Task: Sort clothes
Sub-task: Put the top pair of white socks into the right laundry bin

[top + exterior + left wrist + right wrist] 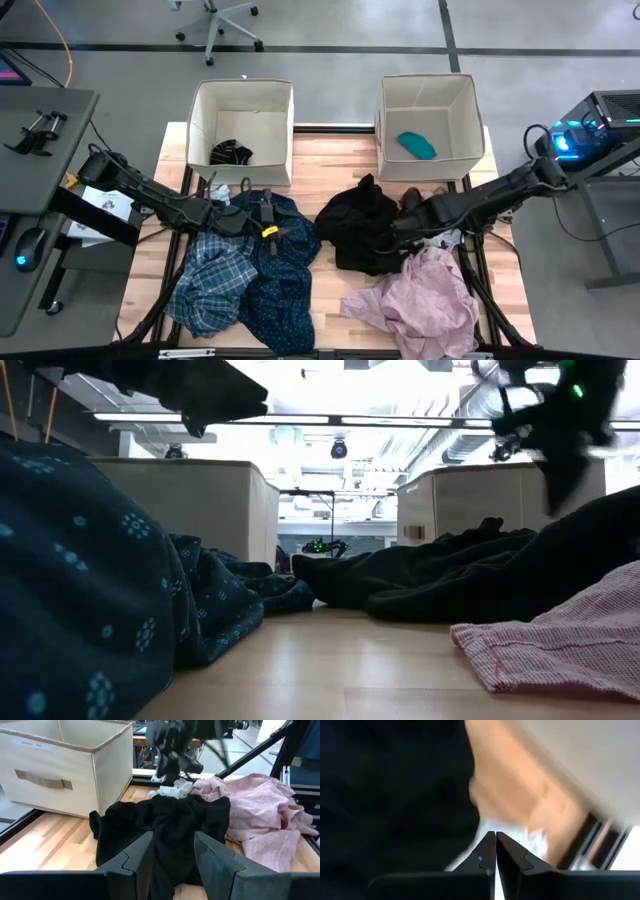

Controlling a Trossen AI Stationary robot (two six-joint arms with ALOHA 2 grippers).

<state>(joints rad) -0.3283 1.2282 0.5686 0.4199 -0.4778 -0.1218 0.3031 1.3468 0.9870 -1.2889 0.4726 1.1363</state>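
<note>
A blue-white plaid shirt (pixel 212 282) and a dark navy patterned shirt (pixel 283 275) lie heaped at the table's left. A black garment (pixel 355 235) lies in the middle and a pale pink garment (pixel 420 298) at the right front. A small white cloth (pixel 446 240) lies between them and also shows in the left wrist view (pixel 172 791). My left gripper (pixel 292 233) hovers open over the navy shirt, pointing at the black garment (pixel 165 825). My right gripper (pixel 398 230) is shut by the black garment's right edge, just over the white cloth (pixel 535 842). My right gripper's shut fingertips (pixel 490 845) stand right at the white cloth beside the black garment (pixel 395 795). The view is blurred, and I cannot tell whether they touch or hold it.
Two beige fabric boxes stand at the far edge. The left one (pixel 200 120) holds a dark striped item (pixel 231 153); the right one (pixel 470 110) holds a teal sock (pixel 417 146). Bare wood (pixel 340 160) shows between the boxes and the clothes.
</note>
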